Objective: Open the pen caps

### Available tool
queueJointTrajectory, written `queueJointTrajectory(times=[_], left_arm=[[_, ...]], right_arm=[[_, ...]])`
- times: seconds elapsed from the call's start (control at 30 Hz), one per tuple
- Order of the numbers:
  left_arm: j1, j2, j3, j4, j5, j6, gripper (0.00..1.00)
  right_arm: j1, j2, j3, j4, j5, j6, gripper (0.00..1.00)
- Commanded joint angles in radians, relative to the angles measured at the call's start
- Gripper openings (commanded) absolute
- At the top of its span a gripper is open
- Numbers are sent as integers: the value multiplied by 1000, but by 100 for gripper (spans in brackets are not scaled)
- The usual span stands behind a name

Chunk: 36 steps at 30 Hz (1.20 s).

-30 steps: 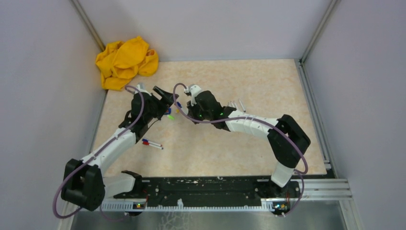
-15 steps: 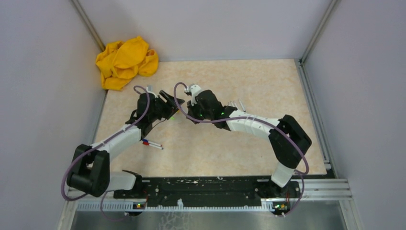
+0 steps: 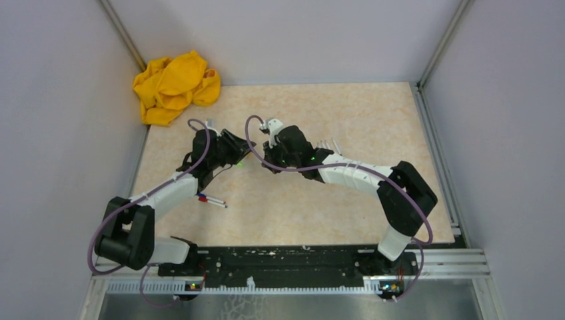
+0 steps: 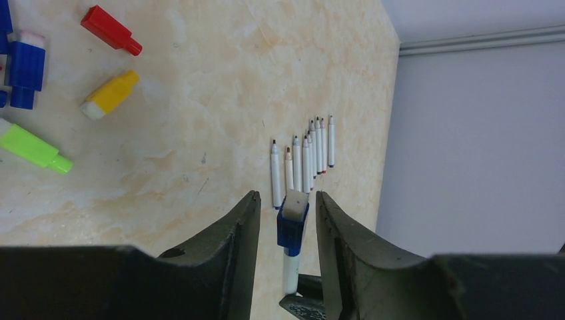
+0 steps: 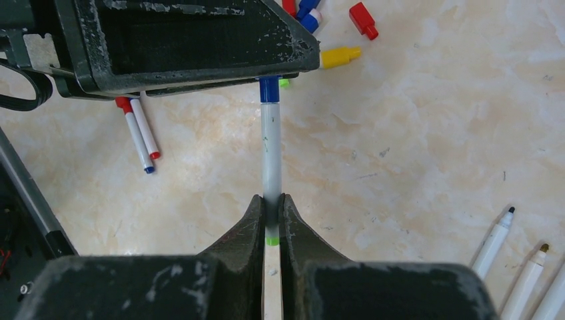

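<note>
I am seeing open bench [image 3: 346,200] spreading on the near side of both end effectors. The back wall [image 3: 300,40] is standing well apart beyond them, and a yellow cloth [image 3: 174,87] is lying in the far corner past the left end effector [image 4: 286,195]. Both arms are reaching inward, bent at the elbow, with their wrists meeting nose to nose. The right end effector [image 5: 270,198] is clamping a marker barrel [image 5: 270,150] and is pointing it into the left one. The left one's fingers are standing open either side of the blue cap [image 4: 292,227], with a thin gap on each side. Ahead and to the left of it a red cap [image 4: 110,29], a yellow cap [image 4: 110,95] and a green cap [image 4: 33,148] are lying loose. Uncapped markers [image 4: 306,160] are lying straight ahead in a row. From the right wrist, the left end effector's body is hiding the blue cap's far end.
</note>
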Motion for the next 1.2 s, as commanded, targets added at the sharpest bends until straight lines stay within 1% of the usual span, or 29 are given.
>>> queueJointTrajectory(times=[0.0,0.27,0.43,0.5,0.6,0.67,0.73,0.93,1.17], left_arm=[[5,-18,7,23,-7,7,41],[5,-15,0,36,13,16,18],[6,-24,-5,40,15,25,0],[5,-19,-10,50,31,22,0],[5,-7,-11,64,68,20,0],[5,-3,-7,65,87,20,0],[5,-1,-9,69,98,19,0],[5,-8,-6,68,116,20,0],[4,2,-12,83,138,7,0]], right_arm=[[-12,-53,-13,43,-24,-1,0],[-16,-50,-18,42,-34,-1,0],[-20,-56,-23,46,-27,-4,0],[-20,-56,-17,46,-25,-7,1],[-20,-47,5,39,-39,-19,18],[-20,-37,27,31,-42,-21,24],[-20,-21,45,25,-45,-23,27],[-20,13,81,28,-56,-19,30],[-23,56,126,19,-63,-19,29]])
